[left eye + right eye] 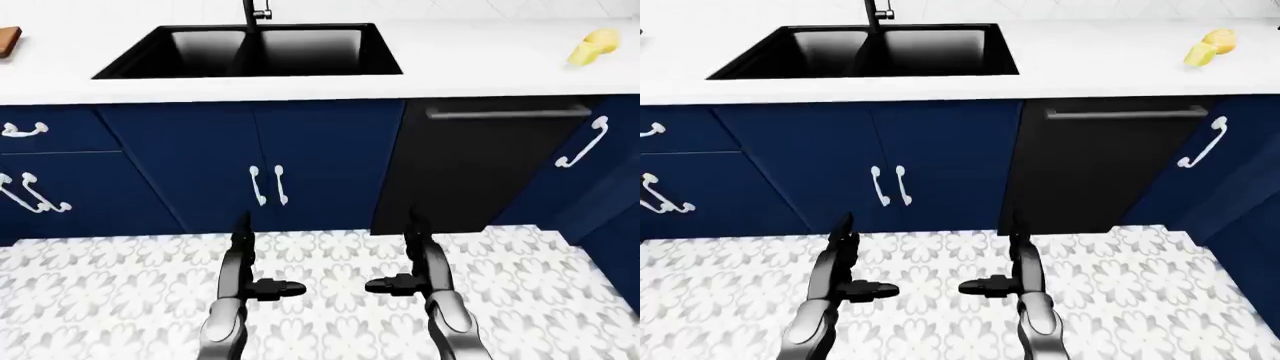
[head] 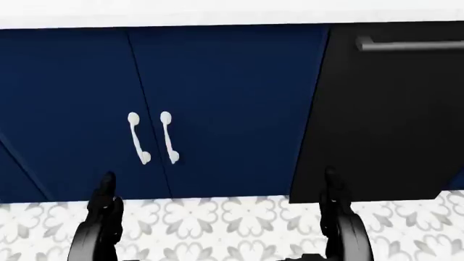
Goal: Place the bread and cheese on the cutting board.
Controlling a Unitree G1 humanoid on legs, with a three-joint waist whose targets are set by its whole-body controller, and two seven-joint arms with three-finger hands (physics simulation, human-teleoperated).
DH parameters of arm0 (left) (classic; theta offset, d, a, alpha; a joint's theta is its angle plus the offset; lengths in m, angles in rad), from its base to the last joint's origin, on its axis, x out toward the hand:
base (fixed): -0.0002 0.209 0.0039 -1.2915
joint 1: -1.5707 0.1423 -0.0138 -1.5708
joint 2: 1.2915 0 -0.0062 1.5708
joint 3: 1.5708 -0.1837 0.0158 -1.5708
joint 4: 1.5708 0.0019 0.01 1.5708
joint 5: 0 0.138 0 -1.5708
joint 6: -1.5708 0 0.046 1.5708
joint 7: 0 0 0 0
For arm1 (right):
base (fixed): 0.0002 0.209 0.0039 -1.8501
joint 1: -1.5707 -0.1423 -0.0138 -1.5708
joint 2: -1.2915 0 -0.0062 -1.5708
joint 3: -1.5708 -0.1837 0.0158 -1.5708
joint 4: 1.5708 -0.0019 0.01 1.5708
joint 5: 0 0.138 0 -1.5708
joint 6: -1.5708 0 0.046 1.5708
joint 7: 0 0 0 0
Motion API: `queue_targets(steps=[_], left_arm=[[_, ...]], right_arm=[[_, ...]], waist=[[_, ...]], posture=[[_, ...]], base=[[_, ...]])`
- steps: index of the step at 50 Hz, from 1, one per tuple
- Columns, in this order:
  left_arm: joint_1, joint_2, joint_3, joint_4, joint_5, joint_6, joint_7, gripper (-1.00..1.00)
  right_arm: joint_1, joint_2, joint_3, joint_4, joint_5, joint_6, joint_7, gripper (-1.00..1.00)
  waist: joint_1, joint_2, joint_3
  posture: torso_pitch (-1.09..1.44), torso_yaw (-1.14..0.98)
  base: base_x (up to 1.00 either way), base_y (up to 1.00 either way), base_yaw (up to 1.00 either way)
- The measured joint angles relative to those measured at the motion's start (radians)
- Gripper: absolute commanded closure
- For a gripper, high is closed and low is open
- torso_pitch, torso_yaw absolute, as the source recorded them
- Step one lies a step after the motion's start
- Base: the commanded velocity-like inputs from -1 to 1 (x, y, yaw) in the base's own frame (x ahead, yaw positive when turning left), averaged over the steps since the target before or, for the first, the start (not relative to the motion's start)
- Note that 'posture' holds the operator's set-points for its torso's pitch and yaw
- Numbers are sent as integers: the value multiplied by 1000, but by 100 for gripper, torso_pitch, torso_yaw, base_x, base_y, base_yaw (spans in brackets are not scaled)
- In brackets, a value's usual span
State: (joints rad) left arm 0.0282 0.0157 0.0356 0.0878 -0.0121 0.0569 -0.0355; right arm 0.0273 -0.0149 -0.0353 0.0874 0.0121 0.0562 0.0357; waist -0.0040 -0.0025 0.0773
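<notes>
Black sink (image 1: 262,49) set in white counter (image 1: 480,67), basin bare; cheese (image 1: 592,46) far right. Left hand (image 1: 243,259) and right hand (image 1: 420,259) open, empty, above patterned floor (image 1: 330,259).

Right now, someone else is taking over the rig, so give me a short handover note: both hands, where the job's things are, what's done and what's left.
Left hand: open, empty, held low over the patterned floor tiles.
Right hand: open, empty, level with the left.
The pale yellow wedge-like item, probably the cheese, lies at the right end of the white countertop in the left-eye view. A brown wooden edge, possibly the cutting board, shows at the far left. The bread is just behind the cheese.
The robot faces the black double sink and navy blue cabinet doors.
Done: nothing placed. Left: fetch the bread and cheese, set both on the board.
</notes>
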Motion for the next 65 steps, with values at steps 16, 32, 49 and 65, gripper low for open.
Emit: queue_targets(steps=[16, 32, 49, 65], left_arm=[[-82, 31, 39, -917, 9, 675, -25, -100], [-123, 43, 87, -994, -47, 830, -23, -100], [-124, 43, 82, -1003, -65, 831, -13, -100], [-120, 44, 86, -1020, -58, 814, -7, -100]], right_arm=[[-167, -37, -135, -924, 53, 794, 63, -100], [-256, -95, -250, -1005, 319, 1017, -86, -100], [-273, -152, -294, -1008, 519, 1001, -232, -100], [-268, -167, -279, -1024, 568, 978, -255, -100]], waist=[[11, -3, -70], [9, 14, -43], [19, -7, -27], [42, -34, -46]], posture=[[0, 0], [0, 0], [0, 0], [0, 0]], base=[[1, 0, 0], [7, -9, 0], [10, -34, 0], [13, -42, 0]])
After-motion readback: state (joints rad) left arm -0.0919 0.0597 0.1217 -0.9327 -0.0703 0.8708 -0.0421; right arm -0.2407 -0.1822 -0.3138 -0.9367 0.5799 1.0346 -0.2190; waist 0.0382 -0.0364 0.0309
